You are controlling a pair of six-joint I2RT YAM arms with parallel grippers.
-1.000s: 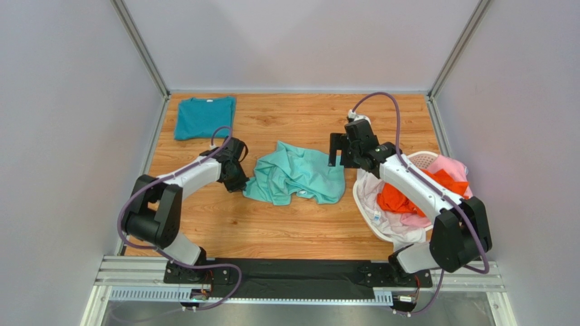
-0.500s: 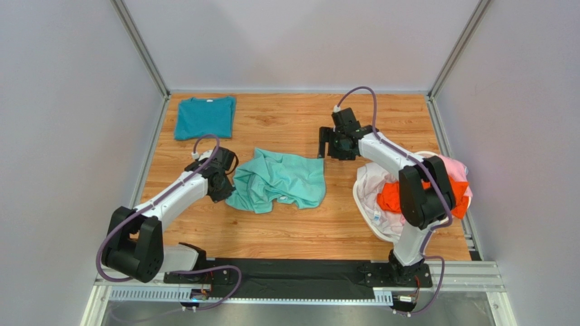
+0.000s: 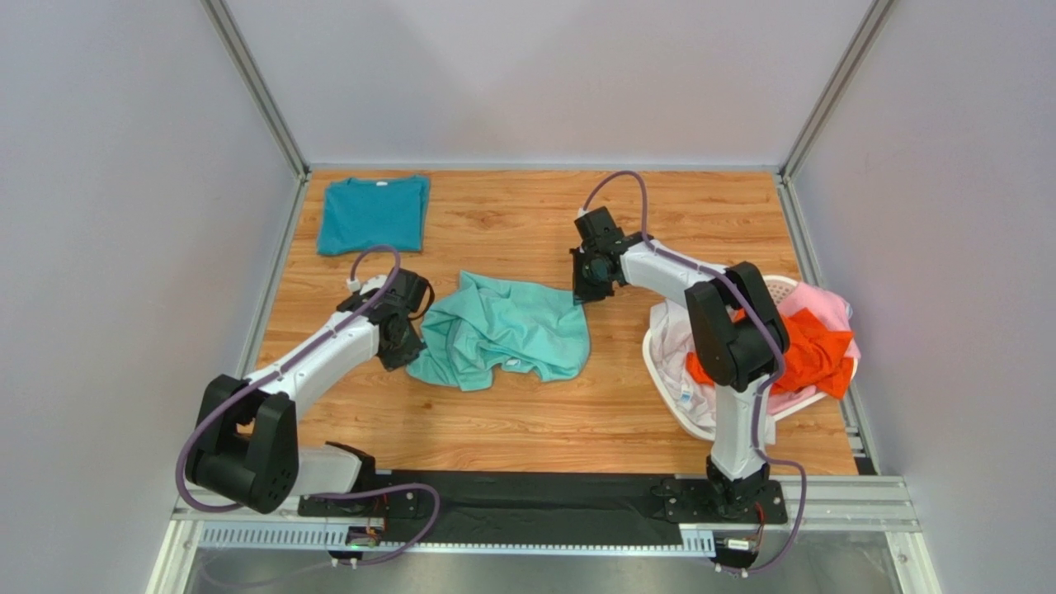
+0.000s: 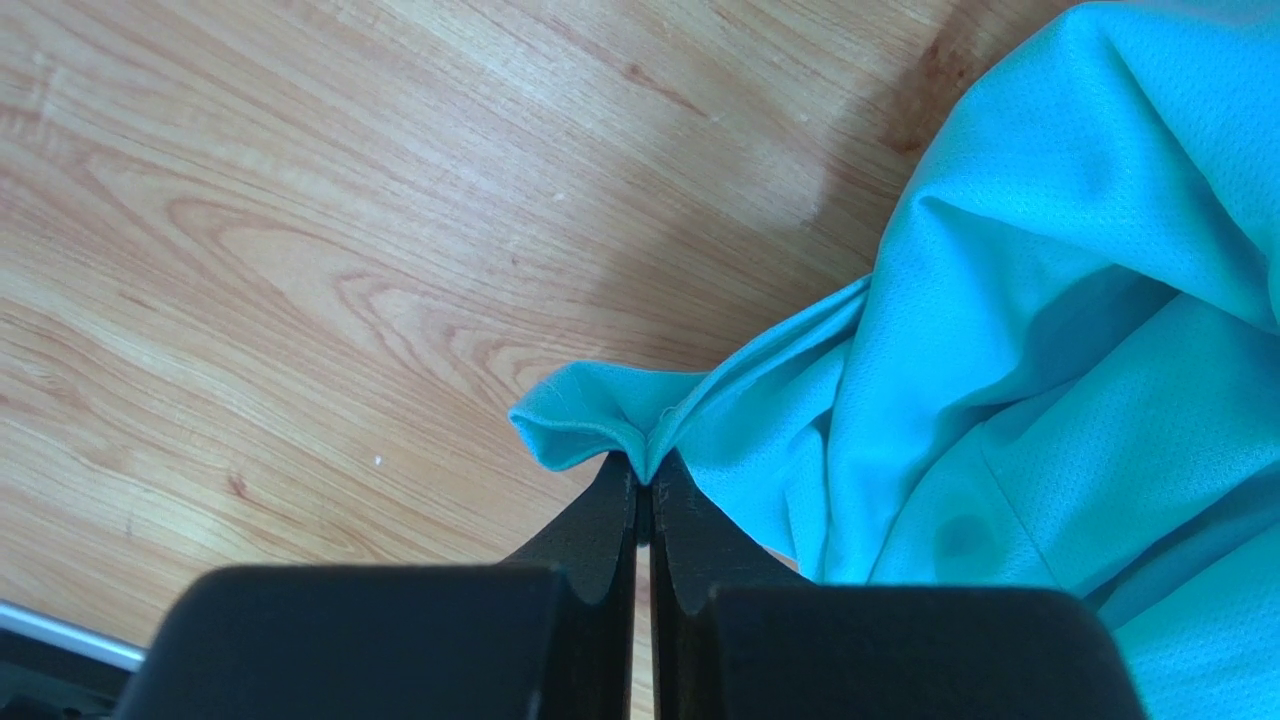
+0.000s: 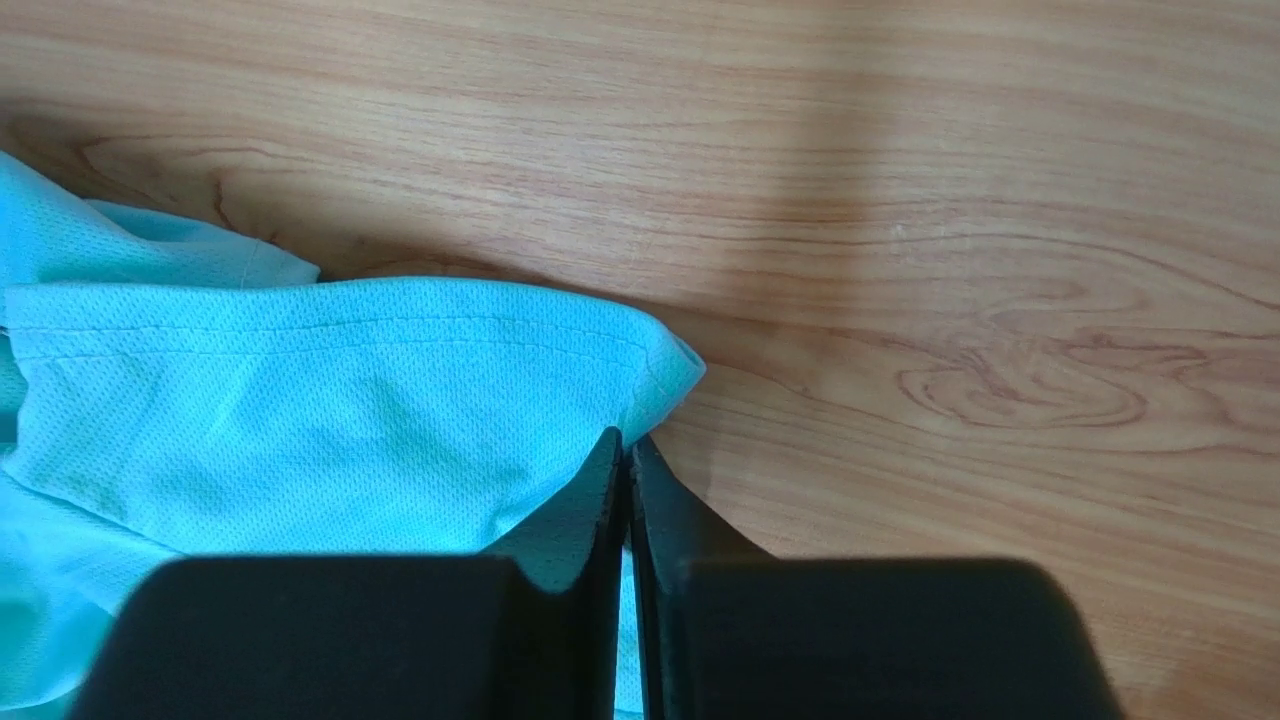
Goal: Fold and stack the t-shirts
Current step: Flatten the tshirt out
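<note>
Right wrist view: my right gripper [image 5: 628,440] is pinched tight on only the hem corner of the crumpled light mint-aqua cloth t-shirt [image 5: 331,420] lying at the middle of the wooden table [image 3: 521,223]. My left gripper [image 4: 649,468] is clamped on a fold at its opposite edge. Bites this thin could slip once I stretch it flat.

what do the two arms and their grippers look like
The left arm and right arm have white links with bulky black joints. A thin purple cable loops along each. The left gripper and right gripper are matte black, with two flat fingers tapering to narrow tips. No markings show.
</note>
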